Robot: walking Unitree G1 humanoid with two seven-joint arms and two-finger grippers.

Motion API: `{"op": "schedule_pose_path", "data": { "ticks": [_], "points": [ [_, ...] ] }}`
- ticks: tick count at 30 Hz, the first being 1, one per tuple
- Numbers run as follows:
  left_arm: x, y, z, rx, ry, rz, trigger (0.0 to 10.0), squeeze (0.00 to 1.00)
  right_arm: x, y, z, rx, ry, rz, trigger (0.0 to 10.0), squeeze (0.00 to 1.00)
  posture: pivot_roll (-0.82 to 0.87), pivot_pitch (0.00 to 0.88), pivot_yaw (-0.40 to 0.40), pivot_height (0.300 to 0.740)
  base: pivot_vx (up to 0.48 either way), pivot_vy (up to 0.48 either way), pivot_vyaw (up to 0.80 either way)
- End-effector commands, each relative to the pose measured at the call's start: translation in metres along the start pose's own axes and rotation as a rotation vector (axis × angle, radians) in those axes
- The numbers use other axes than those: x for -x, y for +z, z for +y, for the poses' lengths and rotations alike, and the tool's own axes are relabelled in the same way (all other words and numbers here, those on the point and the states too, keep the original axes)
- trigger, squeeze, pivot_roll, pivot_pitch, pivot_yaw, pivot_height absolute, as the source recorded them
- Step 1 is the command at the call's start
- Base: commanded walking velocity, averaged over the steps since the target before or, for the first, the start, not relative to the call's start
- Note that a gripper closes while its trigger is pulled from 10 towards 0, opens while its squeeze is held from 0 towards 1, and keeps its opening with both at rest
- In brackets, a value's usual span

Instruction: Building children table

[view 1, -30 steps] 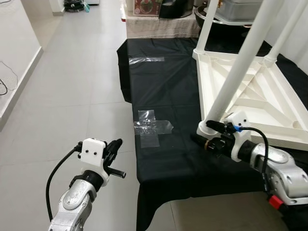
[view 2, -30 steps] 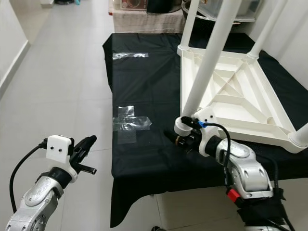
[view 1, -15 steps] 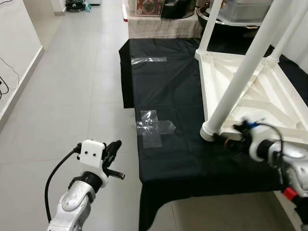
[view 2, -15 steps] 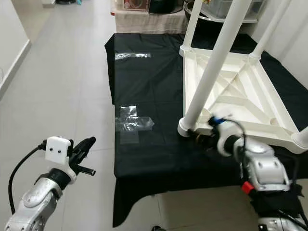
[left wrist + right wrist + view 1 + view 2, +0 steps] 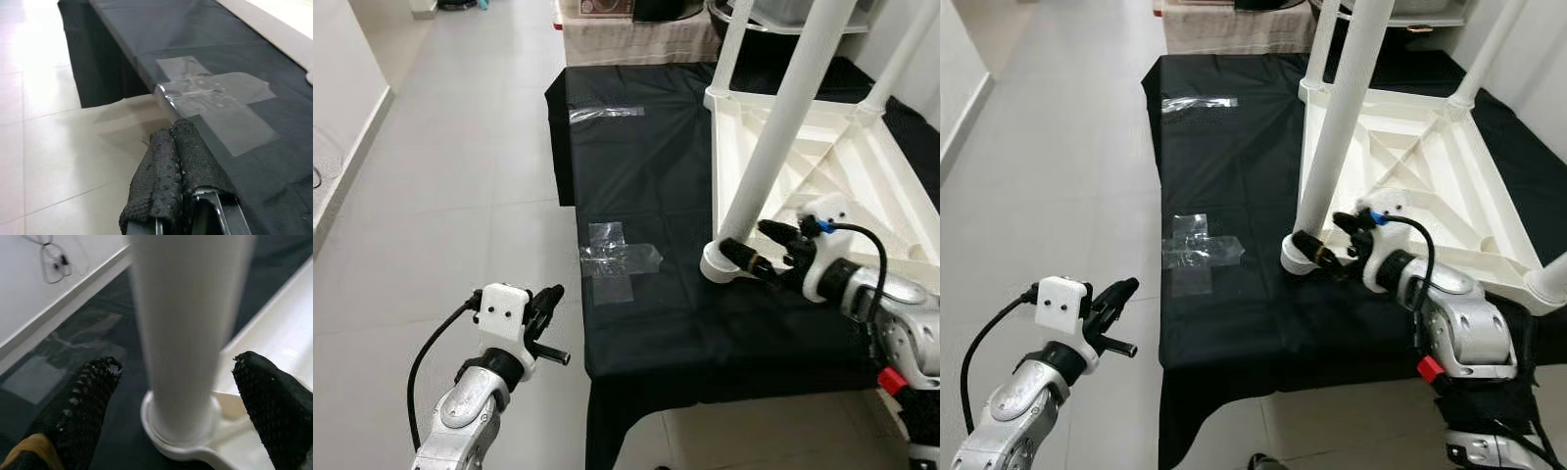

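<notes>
- The counter (image 5: 646, 176), draped in a black cloth, carries the children's table (image 5: 847, 186) lying upside down, its ribbed underside facing up, on the robot's right half of the cloth; its near corner sits close to the counter's front edge.
- The floor (image 5: 460, 176) to the robot's left is pale tile with plenty of open room; the cloth's left edge hangs down over it.
- The white leg (image 5: 781, 127) stands upright in the near-left corner socket (image 5: 722, 262) of the overturned table, with other legs rising at further corners.
- The right gripper (image 5: 1327, 255) is at the foot of that leg, its fingers (image 5: 80, 406) spread wide on either side of the leg without closing on it.
- The left gripper (image 5: 544, 313) hangs over the floor just off the counter's left edge, its fingers (image 5: 178, 161) pressed together and holding nothing.
- Crossed strips of clear tape (image 5: 617, 259) lie on the cloth between the left edge and the socket; a second strip (image 5: 605, 113) lies further back.
- Likely risk: a sideways push from the right gripper could tilt the leg in its socket or slide the table towards the front edge, since the cloth may slip.
- The tight room is between socket and front edge; the left side offers free space for approach.
</notes>
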State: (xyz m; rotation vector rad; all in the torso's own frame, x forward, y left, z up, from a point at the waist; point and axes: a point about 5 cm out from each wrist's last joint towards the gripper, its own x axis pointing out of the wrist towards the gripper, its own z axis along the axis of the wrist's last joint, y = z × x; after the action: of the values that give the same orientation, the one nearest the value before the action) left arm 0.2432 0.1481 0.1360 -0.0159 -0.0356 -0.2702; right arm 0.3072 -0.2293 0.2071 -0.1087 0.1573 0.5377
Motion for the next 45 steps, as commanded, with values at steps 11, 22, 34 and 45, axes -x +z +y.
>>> {"op": "schedule_pose_path", "data": {
  "ticks": [11,22,34,45],
  "points": [
    [0.002,-0.002,-0.001,0.003,0.001,0.017,10.0,0.00,-0.017,0.006,0.004,-0.036,-0.066,-0.065,10.0,0.00,0.01,0.170,-0.064,0.740,0.000,0.000,0.00],
    [0.002,-0.002,-0.001,0.002,0.004,0.019,10.0,0.00,-0.030,0.011,0.027,-0.097,0.016,-0.132,0.0,0.00,0.02,0.173,-0.065,0.740,0.000,0.000,0.00],
    [0.001,-0.004,0.001,0.002,-0.006,0.027,10.0,0.00,0.008,0.016,0.050,-0.015,0.429,-0.123,0.0,0.00,0.01,0.165,-0.048,0.740,0.000,0.000,0.00],
    [0.001,-0.003,0.001,-0.002,-0.007,0.028,10.0,0.00,0.014,0.017,0.063,-0.018,0.578,-0.131,0.0,0.00,0.01,0.165,-0.043,0.740,0.000,0.000,0.00]
  ]
}}
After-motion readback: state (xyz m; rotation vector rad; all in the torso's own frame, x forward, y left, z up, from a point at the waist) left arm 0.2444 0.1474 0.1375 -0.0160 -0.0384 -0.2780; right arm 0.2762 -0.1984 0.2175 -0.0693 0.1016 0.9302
